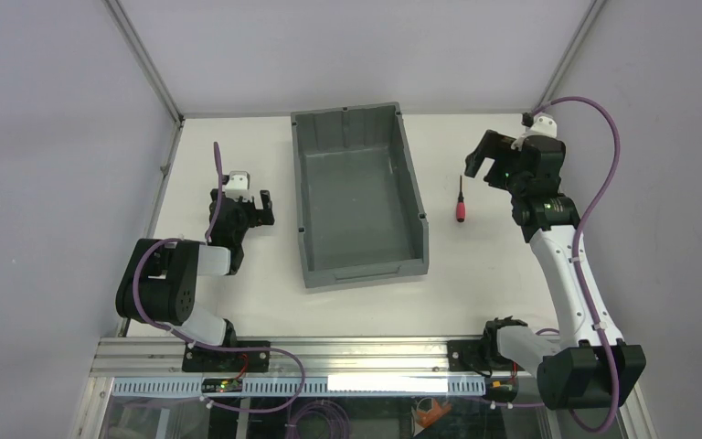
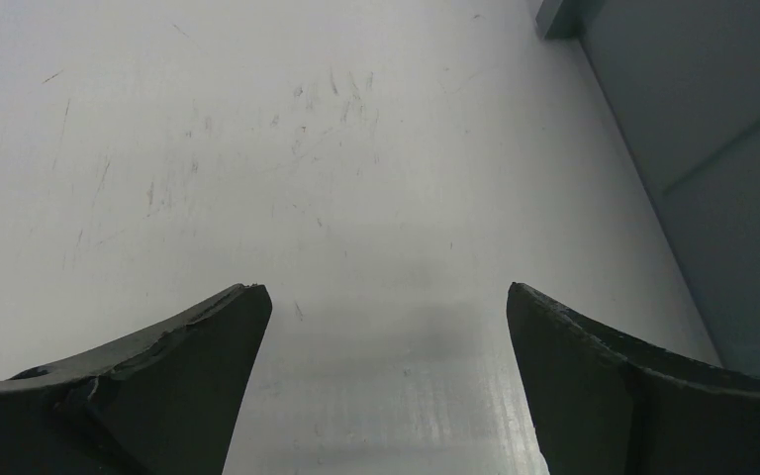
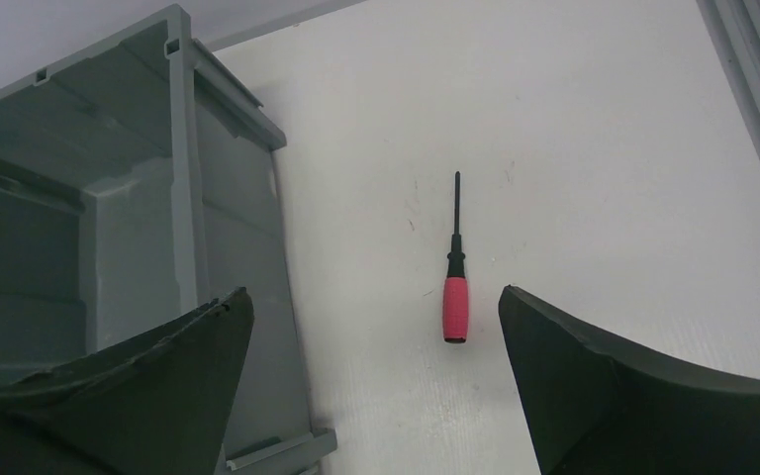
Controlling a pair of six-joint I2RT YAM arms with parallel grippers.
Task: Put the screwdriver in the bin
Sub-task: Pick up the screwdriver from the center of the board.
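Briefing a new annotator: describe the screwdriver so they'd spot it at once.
Start at the big grey bin on the table. Right of it, not touching, lies the screwdriver: the only small item there, red handle, thin black shaft.

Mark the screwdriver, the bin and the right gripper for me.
screwdriver (image 3: 455,309): right wrist view, red handle.
bin (image 1: 356,206): top external view, bare floor.
right gripper (image 3: 374,297): right wrist view, midway between fingertips.

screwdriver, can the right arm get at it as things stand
Probably yes. The screwdriver lies alone on the table to the right of the bin, and the right end effector hangs open near it with nothing between them.
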